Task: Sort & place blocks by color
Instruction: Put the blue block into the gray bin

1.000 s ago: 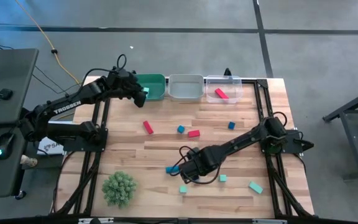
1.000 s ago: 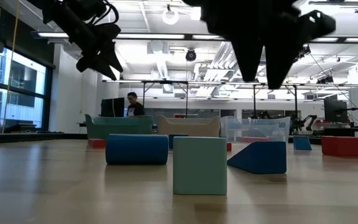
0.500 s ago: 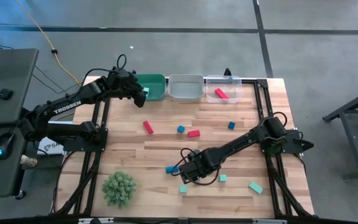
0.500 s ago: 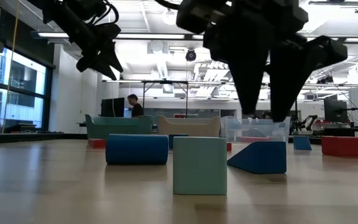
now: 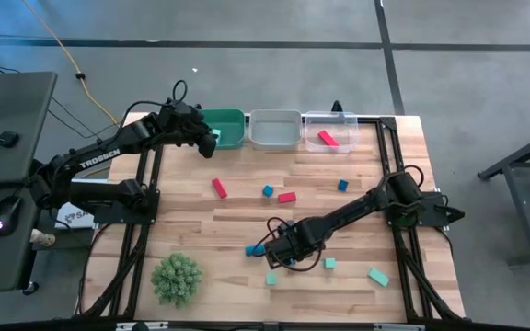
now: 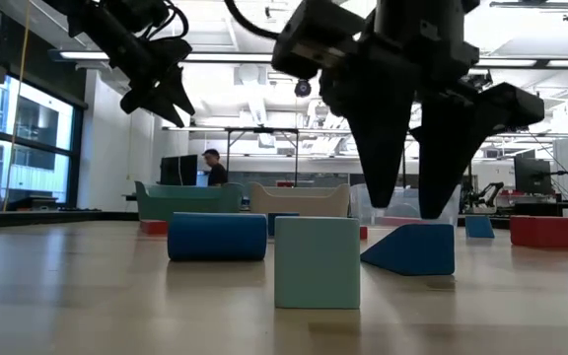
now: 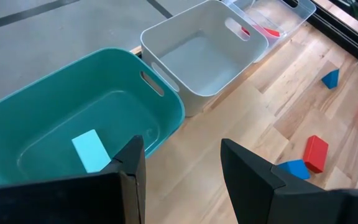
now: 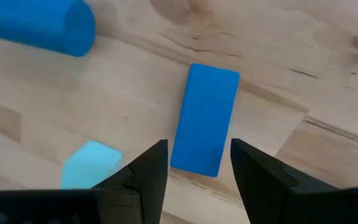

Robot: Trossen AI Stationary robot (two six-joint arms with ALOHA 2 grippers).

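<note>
Right gripper (image 8: 194,165) lined up over blue bar (image 8: 205,118) for a pick.
Jaws apart, straddling bar on table; left gripper (image 7: 182,158) apart, empty, over teal bin (image 7: 61,118) holding teal block (image 7: 92,150).

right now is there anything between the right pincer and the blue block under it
No. In the right wrist view the right pincer hangs open over the blue block, its fingers not touching it; a blue cylinder and a teal block lie to the left of the block.
</note>
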